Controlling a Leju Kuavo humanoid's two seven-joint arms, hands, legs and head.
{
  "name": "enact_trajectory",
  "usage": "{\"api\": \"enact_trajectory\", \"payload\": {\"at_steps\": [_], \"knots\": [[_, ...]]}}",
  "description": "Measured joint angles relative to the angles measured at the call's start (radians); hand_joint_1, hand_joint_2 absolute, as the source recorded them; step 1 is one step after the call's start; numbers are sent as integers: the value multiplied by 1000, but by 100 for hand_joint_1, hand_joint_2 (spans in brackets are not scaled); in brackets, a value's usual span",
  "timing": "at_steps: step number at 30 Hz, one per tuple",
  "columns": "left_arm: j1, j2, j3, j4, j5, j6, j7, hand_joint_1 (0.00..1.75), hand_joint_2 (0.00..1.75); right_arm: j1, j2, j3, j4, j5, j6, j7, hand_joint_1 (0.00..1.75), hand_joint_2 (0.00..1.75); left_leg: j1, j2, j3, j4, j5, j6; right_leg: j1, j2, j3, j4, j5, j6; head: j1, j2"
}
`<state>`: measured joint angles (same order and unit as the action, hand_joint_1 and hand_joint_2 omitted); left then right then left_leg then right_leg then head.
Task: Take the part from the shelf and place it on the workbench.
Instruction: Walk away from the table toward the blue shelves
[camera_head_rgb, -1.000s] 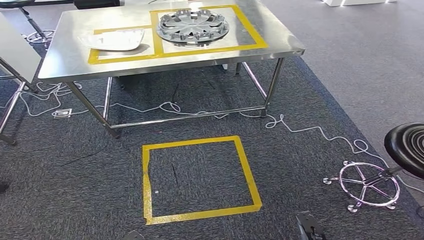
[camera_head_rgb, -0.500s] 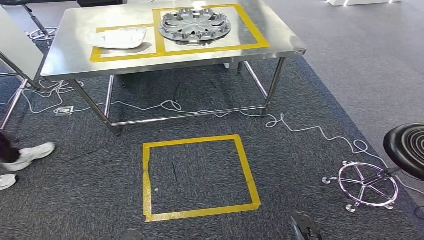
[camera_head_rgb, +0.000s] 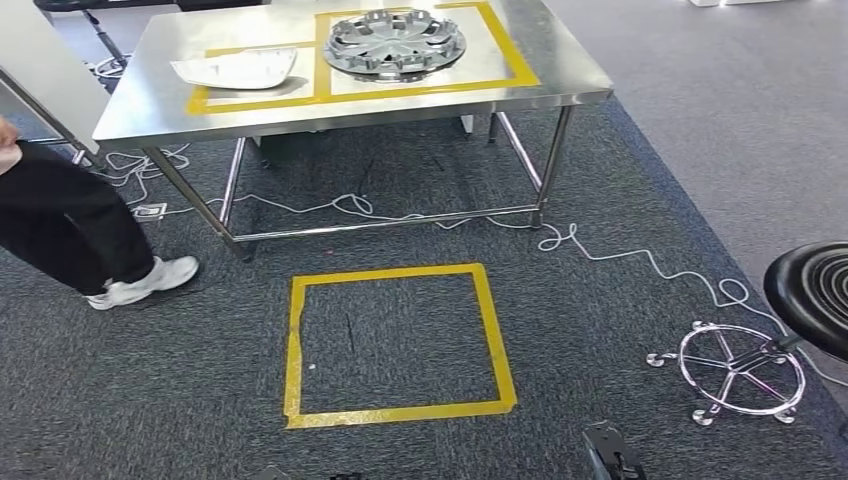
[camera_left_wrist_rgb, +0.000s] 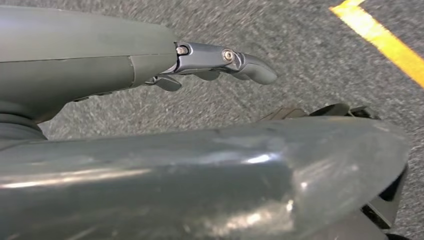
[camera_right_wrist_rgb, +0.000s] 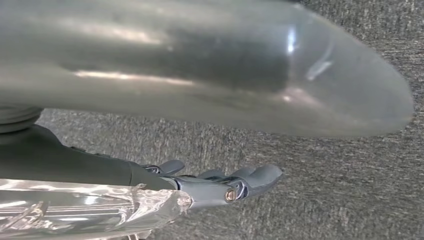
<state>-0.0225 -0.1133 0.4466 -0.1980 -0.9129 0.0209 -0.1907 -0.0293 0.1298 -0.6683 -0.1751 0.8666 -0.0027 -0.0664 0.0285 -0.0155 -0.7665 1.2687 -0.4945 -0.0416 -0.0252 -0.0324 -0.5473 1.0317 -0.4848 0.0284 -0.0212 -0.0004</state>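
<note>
left hand (camera_left_wrist_rgb: 210, 60): hanging down low, fingers stretched out, holding nothing | right hand (camera_right_wrist_rgb: 225, 185): same deal, fingers out loose, nothing in it

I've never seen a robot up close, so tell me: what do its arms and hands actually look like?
The left hand has dark grey metallic fingers with rounded tips and small silver screws at the hinges, coming out of a smooth grey cover. The right hand looks the same, with a brass-coloured screw showing and shiny crinkled silver wrapping beside it. A large, glossy, rounded grey shell lies alongside each hand.
</note>
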Motion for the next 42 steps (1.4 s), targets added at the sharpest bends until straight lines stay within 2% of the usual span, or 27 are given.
{"api": "enact_trajectory", "payload": {"at_steps": [1, 3, 4, 5, 7, 9, 11, 13, 14, 15, 16, 18, 20, 23, 25, 26, 28, 29, 30, 31, 33, 35, 36, 39, 40, 41, 42], "knots": [[0, 0, 1, 0, 0, 0, 0, 0, 0, 0, 0, 0, 0, 0, -1, 0, 0, 0, -4, 2, 31, -37, 17, 8, 2, -7, -1, 0, 0, 1, 0, 0], [-2, 0, 2, 0, 0, 0, 0, 0, 0, -2, 0, 0, 0, 1, -3, 0, 0, 0, -17, 27, 120, -166, 54, 25, 6, -20, 0, 1, -1, 5, 0, 0], [-5, 0, 2, 0, -1, 0, 0, 0, 0, -3, 0, 0, 0, 2, -3, 0, 0, 0, -23, 41, 153, -218, 64, 29, 9, -25, 0, 2, -2, 10, 0, 0], [-7, -1, 3, 0, -1, 0, 0, 0, 0, -3, 0, 0, 0, 2, -4, 0, 0, 0, -27, 52, 170, -249, 65, 30, 11, -31, 1, 1, -2, 15, 1, 0], [-7, -1, 4, 0, -2, 1, 0, 0, 0, -4, 0, 0, 0, 3, -5, 1, 0, 0, -30, 47, 172, -262, 63, 30, 12, -42, 4, -4, -1, 26, 2, 0], [-2, -1, 5, 0, -2, 1, 0, 0, 0, -6, 0, 0, 0, 4, -6, 2, 0, 0, -27, 36, 172, -268, 68, 38, 9, -32, 2, 5, -12, 37, 4, 0], [-4, -2, 6, 0, -2, 1, 1, 0, 0, -5, 0, 0, 0, 6, -6, 4, 0, 0, -24, 24, 173, -274, 72, 49, 8, 0, -34, 85, -64, 43, 8, 0], [-6, -3, 6, 0, -2, 1, 1, 0, 0, -2, 0, -1, 0, 7, -7, 7, 0, 0, -27, 11, 171, -274, 74, 55, 9, 22, -95, 217, -125, 44, 10, 0], [-6, -4, 6, 0, -3, 1, 1, 0, 0, -1, 0, -2, 0, 7, -7, 7, 0, 0, -28, 4, 171, -274, 74, 56, 11, 26, -116, 258, -135, 43, 10, 0], [-5, -4, 6, 0, -3, 1, 1, 0, 0, 0, 0, -2, 0, 7, -7, 8, 0, 0, -29, -3, 171, -273, 75, 56, 13, 28, -120, 263, -126, 41, 10, 0], [-4, -4, 6, 0, -3, 1, 1, 0, 0, 0, 0, -3, 0, 7, -7, 8, 0, 0, -30, -10, 172, -273, 75, 56, 14, 29, -104, 229, -99, 38, 10, 0], [-5, -5, 7, 0, -3, 1, 1, 0, 0, -1, 0, -3, 0, 8, -7, 8, 0, 0, -31, -24, 172, -272, 77, 52, 15, 46, -38, 93, -33, 30, 10, 0], [-5, -5, 7, 0, -3, 1, 1, 0, 0, -3, 0, -3, 0, 9, -8, 8, 0, 0, -34, -34, 170, -271, 80, 45, 15, 62, 5, 1, -3, 23, 9, 0], [-2, -5, 7, 0, -3, 1, 1, 0, 0, -4, 0, -3, 0, 10, -8, 8, 0, 0, -33, -40, 166, -276, 88, 27, 17, 58, 10, -17, 6, 8, 8, 0], [-1, -4, 7, 0, -3, 1, 1, 0, 0, -3, -1, -5, 0, 11, -10, 8, 0, 0, -31, -27, 150, -245, 63, 15, 13, 48, 10, -25, 16, -3, 4, 0], [-2, -4, 7, 0, -3, 1, 1, 0, 0, -2, -1, -6, 0, 11, -11, 8, 0, 0, -29, -17, 129, -200, 33, 9, 10, 41, 10, -28, 19, -7, 2, 0], [-4, -4, 7, 0, -3, 2, 1, 0, 0, 0, -1, -8, 0, 11, -12, 8, 0, 0, -25, -4, 69, -70, -35, -2, 10, 28, 7, -29, 20, -10, 0, 0], [-4, -4, 7, 0, -3, 2, 1, 0, 0, 1, -1, -8, 0, 11, -12, 8, 0, 0, -23, -2, 47, -19, -52, -6, 10, 20, 7, -29, 20, -10, 0, 0], [-3, -4, 7, 0, -3, 2, 1, 0, 0, 1, -1, -8, 0, 11, -11, 8, 0, 0, -21, -2, 41, -1, -51, -8, 9, 14, 6, -29, 20, -9, 0, 0], [-3, -4, 7, 0, -3, 2, 1, 0, 0, 1, -1, -8, 0, 11, -11, 8, 0, 0, -19, 0, 54, -21, -31, -10, 8, 8, 7, -29, 20, -8, 0, 0], [-3, -4, 7, 0, -3, 2, 1, 0, 0, -1, -1, -9, 0, 11, -11, 8, 0, 0, -17, 18, 125, -142, 30, -13, 5, -1, 10, -29, 18, 1, -1, 0], [-7, -6, 7, 0, -3, 2, 1, 0, 0, -1, -2, -9, 0, 11, -11, 8, 0, 0, -18, 36, 183, -250, 58, -5, 8, -8, 10, -25, 14, 15, -1, 0], [-8, -7, 7, 0, -3, 2, 1, 0, 0, -2, -2, -9, 0, 11, -11, 8, 0, 0, -20, 40, 192, -271, 58, 3, 10, -12, 10, -25, 14, 22, 0, 0], [-5, -5, 9, 0, -3, 2, 2, 0, 0, -3, -2, -10, 0, 13, -11, 8, 0, 0, -22, 27, 190, -278, 59, 31, 7, -15, 11, -27, 10, 41, 4, 0], [-4, -4, 10, 0, -3, 2, 3, 0, 0, -4, -2, -9, 0, 13, -11, 8, 0, 0, -22, 22, 190, -280, 62, 39, 5, -7, 3, -8, -4, 45, 7, 0], [-4, -5, 11, 0, -3, 2, 3, 0, 0, -3, -2, -9, 0, 13, -11, 8, 0, 0, -21, 18, 190, -282, 63, 45, 5, 4, -17, 33, -30, 47, 9, 0], [-5, -5, 11, 0, -3, 2, 3, 0, 0, -3, -2, -9, 0, 14, -11, 8, 0, 0, -22, 13, 190, -282, 64, 50, 6, 15, -47, 98, -64, 48, 12, 0]]}}
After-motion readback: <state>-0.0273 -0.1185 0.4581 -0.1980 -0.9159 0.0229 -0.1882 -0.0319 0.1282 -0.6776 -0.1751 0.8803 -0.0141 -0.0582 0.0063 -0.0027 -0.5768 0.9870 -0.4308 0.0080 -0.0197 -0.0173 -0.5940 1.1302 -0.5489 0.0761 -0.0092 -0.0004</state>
